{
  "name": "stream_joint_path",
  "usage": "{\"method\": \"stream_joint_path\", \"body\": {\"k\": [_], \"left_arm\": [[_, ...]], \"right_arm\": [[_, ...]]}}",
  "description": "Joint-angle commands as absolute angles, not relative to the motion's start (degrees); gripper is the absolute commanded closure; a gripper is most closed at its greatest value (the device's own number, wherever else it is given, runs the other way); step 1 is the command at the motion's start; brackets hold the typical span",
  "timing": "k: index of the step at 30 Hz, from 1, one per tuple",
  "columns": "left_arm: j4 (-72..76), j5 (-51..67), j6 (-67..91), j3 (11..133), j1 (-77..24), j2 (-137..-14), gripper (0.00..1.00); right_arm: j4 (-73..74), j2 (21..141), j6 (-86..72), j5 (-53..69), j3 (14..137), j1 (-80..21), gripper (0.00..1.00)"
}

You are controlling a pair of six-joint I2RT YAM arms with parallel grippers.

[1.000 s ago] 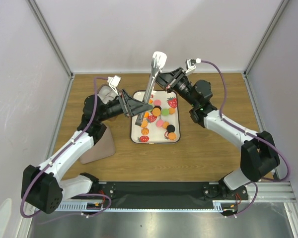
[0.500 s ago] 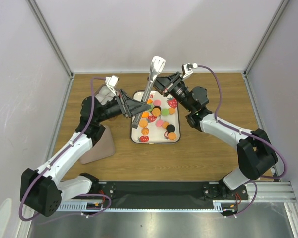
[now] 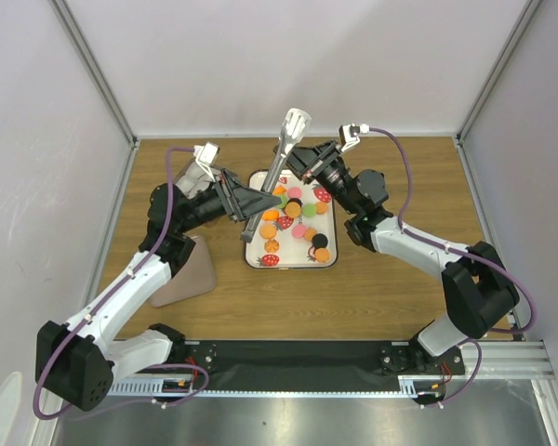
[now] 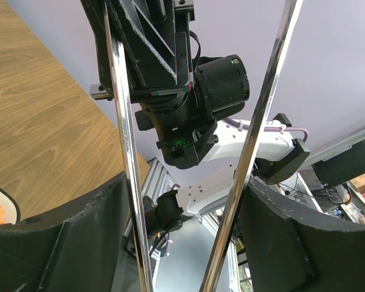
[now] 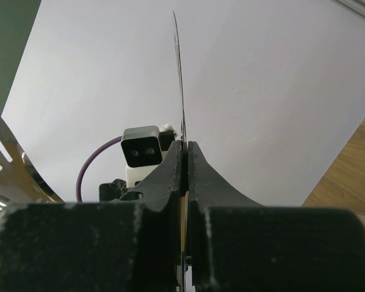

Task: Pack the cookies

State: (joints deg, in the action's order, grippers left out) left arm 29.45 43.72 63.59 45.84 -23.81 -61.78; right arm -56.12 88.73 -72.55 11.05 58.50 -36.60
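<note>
**A:** Start nearest the arm bases. What's there?

**B:** A brownish bag just left of the tray's near corner. Then comes the tray itself, white with printed strawberries. The cookies all lie loose inside it, none lifted out.

**A:** And the pincers?

**B:** The left gripper is over the tray's left side, spread astride both arms of the metal tongs. Its fingers sit right against the arms. I can't tell whether they are pressing yet.

**A:** Further back?

**B:** At the tray's far edge the right gripper is pressed together on one thin tong blade, seen edge-on. The tongs' broad slotted end stands beyond that far edge, and the narrow end hangs over the left rim.

**A:** How will the cookies handle?

**B:** They're small flat discs, so I'd guess light, and likely to skate on the smooth tray. They may also crack if squeezed hard. I'd take one by its opposite edges with a gentle squeeze, or slide a broad head under it. A loner near the tray's near edge looks easier than the crowded middle.
</note>
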Motion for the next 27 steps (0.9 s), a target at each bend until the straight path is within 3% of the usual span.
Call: {"method": "stream_joint_path", "body": {"k": [1, 11, 14, 23, 27], "left_arm": [[31.8, 43.5, 64.1, 45.7, -23.4, -60.0, 0.27], [31.8, 43.2, 64.2, 45.9, -23.4, -59.7, 0.37], [31.4, 43.3, 64.0, 46.4, -23.4, -59.7, 0.39], [30.1, 43.1, 63.3, 46.5, -23.4, -59.0, 0.42], [29.7, 42.8, 62.9, 46.8, -23.4, -59.1, 0.42]], "right_arm": [[-61.3, 88.1, -72.7, 9.3, 58.6, -37.4, 1.00], [-61.9, 87.7, -72.1, 8.7, 57.7, -37.7, 1.00], [-61.5, 87.2, -71.4, 8.5, 57.5, -37.7, 0.95], [-56.5, 83.6, -67.2, 6.0, 57.0, -37.7, 0.52], [-51.5, 81.1, -64.2, 3.8, 57.2, -37.6, 0.40]]}}
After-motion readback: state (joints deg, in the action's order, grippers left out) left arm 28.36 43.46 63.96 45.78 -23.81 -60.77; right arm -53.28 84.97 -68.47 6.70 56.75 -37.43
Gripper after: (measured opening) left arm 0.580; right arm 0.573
